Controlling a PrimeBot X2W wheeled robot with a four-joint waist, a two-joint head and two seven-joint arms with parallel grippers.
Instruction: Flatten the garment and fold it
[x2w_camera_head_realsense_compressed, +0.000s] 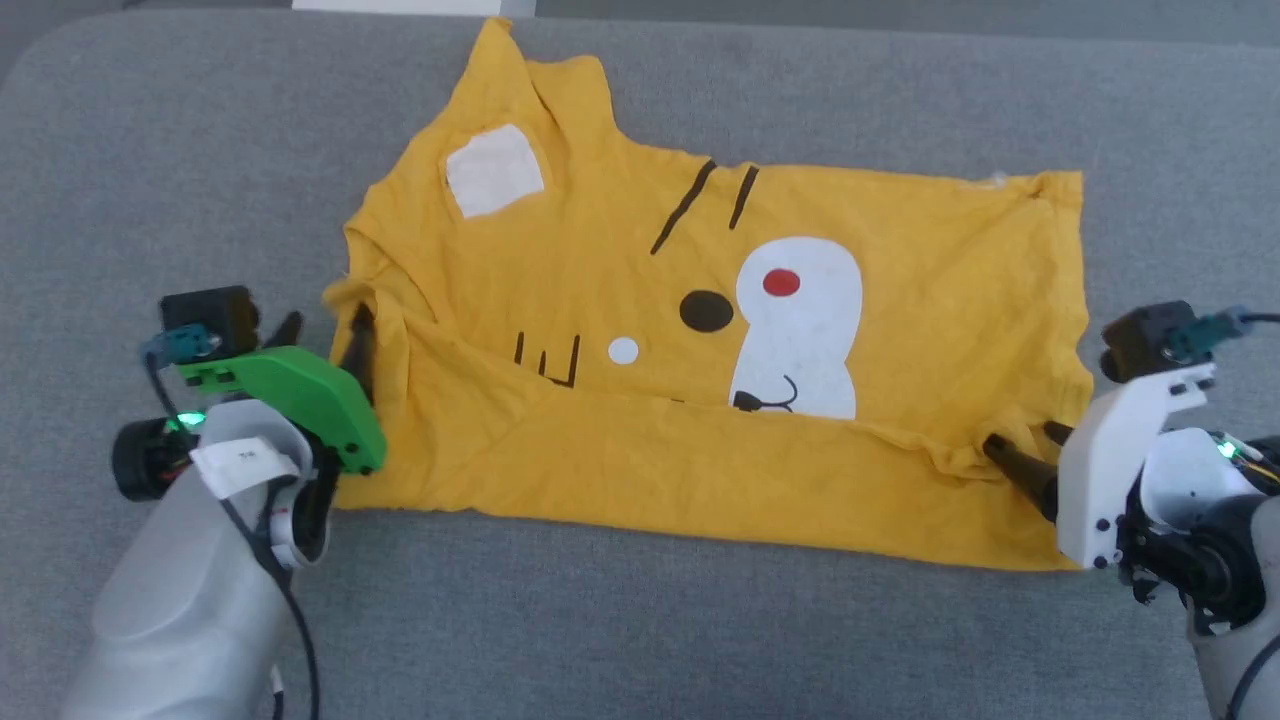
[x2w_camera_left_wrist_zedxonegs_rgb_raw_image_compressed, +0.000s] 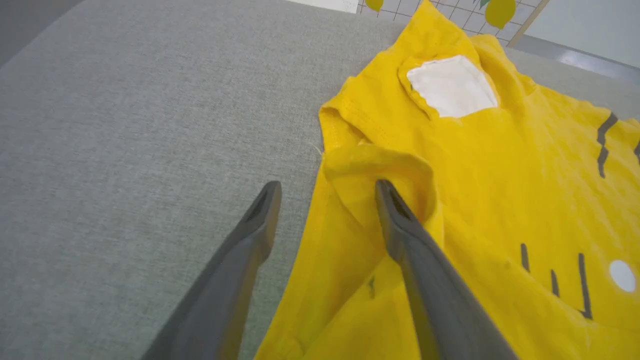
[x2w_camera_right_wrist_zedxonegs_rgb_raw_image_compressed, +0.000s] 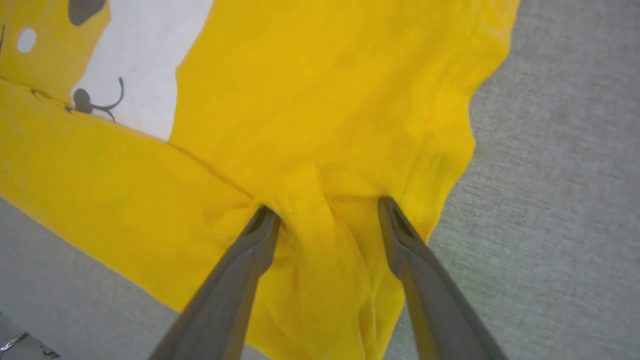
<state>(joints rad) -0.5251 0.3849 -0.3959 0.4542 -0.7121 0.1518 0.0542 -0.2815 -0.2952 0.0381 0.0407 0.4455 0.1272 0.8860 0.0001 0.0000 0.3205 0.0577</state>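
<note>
At garment ends | left hand wide, straddling edge | right hand wide, resting on cloth

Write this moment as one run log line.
shirt: near edge folded over | left gripper: open, straddling shirt edge | right gripper: open, over bunched cloth

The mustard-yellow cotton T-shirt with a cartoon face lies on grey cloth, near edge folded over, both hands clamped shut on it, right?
No: both hands are open. The wrist views show the left hand and the right hand spread wide at the T-shirt. The rest holds.
</note>
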